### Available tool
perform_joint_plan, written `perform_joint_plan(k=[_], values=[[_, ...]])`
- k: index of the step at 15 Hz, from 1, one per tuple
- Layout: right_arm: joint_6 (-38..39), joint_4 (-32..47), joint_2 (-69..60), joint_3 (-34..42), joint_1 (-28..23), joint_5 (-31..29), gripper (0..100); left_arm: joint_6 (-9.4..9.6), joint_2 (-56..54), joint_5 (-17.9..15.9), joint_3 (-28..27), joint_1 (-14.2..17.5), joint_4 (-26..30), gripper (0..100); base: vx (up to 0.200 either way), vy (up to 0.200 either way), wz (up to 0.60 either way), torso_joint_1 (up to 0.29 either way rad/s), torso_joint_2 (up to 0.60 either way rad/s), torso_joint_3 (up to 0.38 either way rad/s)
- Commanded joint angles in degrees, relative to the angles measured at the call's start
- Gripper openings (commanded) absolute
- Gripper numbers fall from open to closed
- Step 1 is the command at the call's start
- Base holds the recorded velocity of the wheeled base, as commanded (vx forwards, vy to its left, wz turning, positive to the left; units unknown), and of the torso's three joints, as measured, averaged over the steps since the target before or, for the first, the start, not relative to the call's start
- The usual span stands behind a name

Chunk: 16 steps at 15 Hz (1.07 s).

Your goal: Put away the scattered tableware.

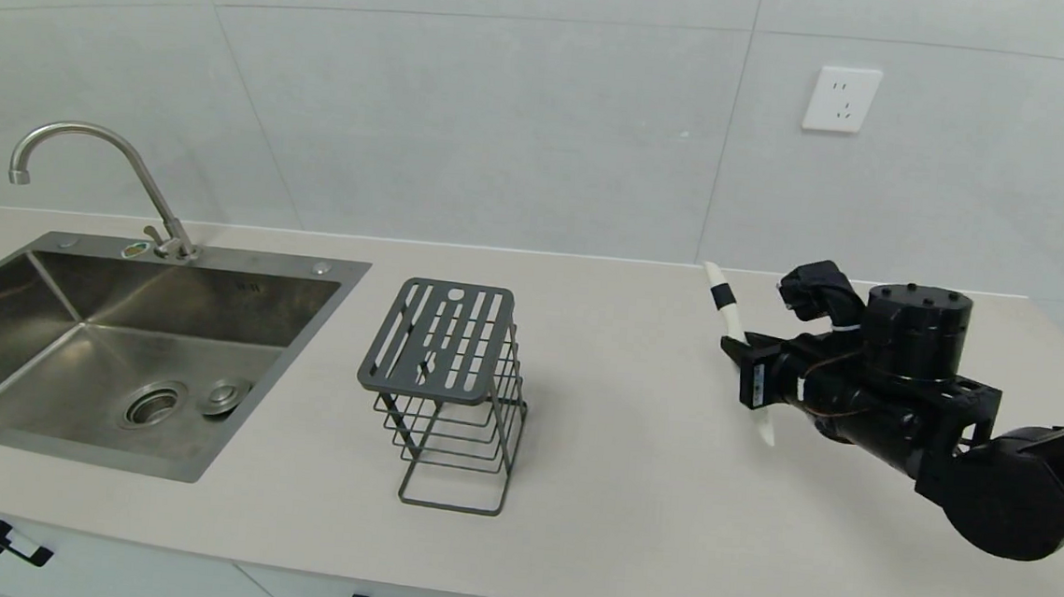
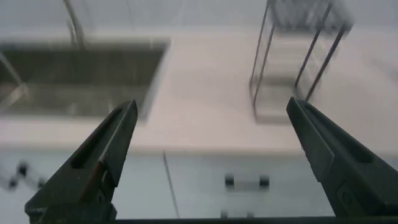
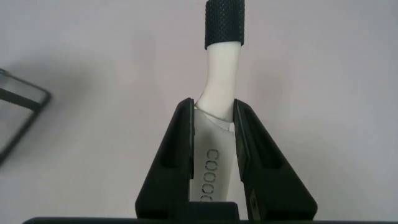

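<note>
Right gripper [image 1: 752,370] pinching white utensil [image 1: 732,322] mid-length over counter [image 1: 633,455], long axis steep, black-banded end up. Wire rack [image 1: 448,368] well apart to its left. Left gripper [image 2: 211,112] spread wide, empty.

Pale tiled wall [image 1: 508,100] with a white socket [image 1: 842,99] — beige countertop [image 1: 649,494], steel sink [image 1: 71,332] and curved tap [image 1: 76,127] at left.

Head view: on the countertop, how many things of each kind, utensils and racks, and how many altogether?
Utensils: 1, the white utensil, clamped in the right pincer.
Racks: 1, the wire rack, standing beside the sink.
Total: 2.
</note>
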Motion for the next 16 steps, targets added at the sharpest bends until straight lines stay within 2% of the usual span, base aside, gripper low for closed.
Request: perform_joint_plan(k=[1,3,4,5,6,7,9,10,11,12,13,15,16], values=[[-4.92,-6.9,-3.73,5.21,-0.4,6.57,0,-0.68,0.05,-1.82,-0.5,0.02,-1.62,100,0.0,0.0,0.0,0.0,0.0,0.0],[-5.88,-8.83,-7.69,9.08,-0.4,10.97,0,-1.82,2.69,-10.78,-3.84,-1.3,-0.04,100,0.0,0.0,0.0,0.0,0.0,0.0],[-7.03,-9.97,-9.45,10.04,-0.4,13.69,0,-3.05,6.99,-15.44,-7.18,-3.23,0.22,100,0.0,0.0,0.0,0.0,0.0,0.0],[-8.52,-12.43,-10.5,10.92,-0.58,16.94,0,-3.23,12.44,-17.11,-10.96,-4.73,-0.22,100,0.0,0.0,0.0,0.0,0.0,0.0],[-9.84,-15.33,-11.2,12.06,-0.67,20.02,0,-3.14,17.36,-17.29,-14.39,-5.96,-1.8,100,0.0,0.0,0.0,0.0,0.0,0.0],[-11.33,-18.15,-11.73,13.65,-0.67,23.71,0,-2.97,22.9,-17.55,-17.38,-7.8,-5.93,100,0.0,0.0,0.0,0.0,0.0,0.0],[-12.56,-23.6,-11.56,15.05,-0.75,28.46,0,-2.88,34.59,-18.87,-19.22,-11.76,-17.53,100,0.0,0.0,0.0,0.0,0.0,0.0],[-12.74,-27.9,-10.77,16.11,-0.75,29.95,0,-2.79,41.88,-21.51,-18.7,-13.34,-25.88,100,0.0,0.0,0.0,0.0,0.0,0.0],[-12.74,-30.89,-10.59,17.78,-0.75,31.18,0,-1.91,47.77,-26.52,-17.64,-15.1,-34.76,100,0.0,0.0,0.0,0.0,0.0,0.0],[-12.74,-32.47,-10.85,19.27,-0.84,31.97,0,0.02,52.87,-31.7,-16.94,-15.8,-42.32,100,0.0,0.0,0.0,0.0,0.0,0.0],[-12.74,-34.49,-10.85,20.24,-0.84,32.41,0,2.75,58.06,-36.1,-16.76,-15.8,-48.56,100,0.0,0.0,0.0,0.0,0.0,0.0],[-12.92,-35.2,-11.91,20.24,-0.84,33.29,0,8.37,66.93,-44.27,-17.47,-15.89,-55.94,100,0.0,0.0,0.0,0.0,0.0,0.0],[-13.09,-35.29,-12.43,19.89,-0.67,33.29,0,10.13,71.24,-46.91,-18.43,-15.89,-57.7,100,0.0,0.0,0.0,0.0,0.0,0.0]])
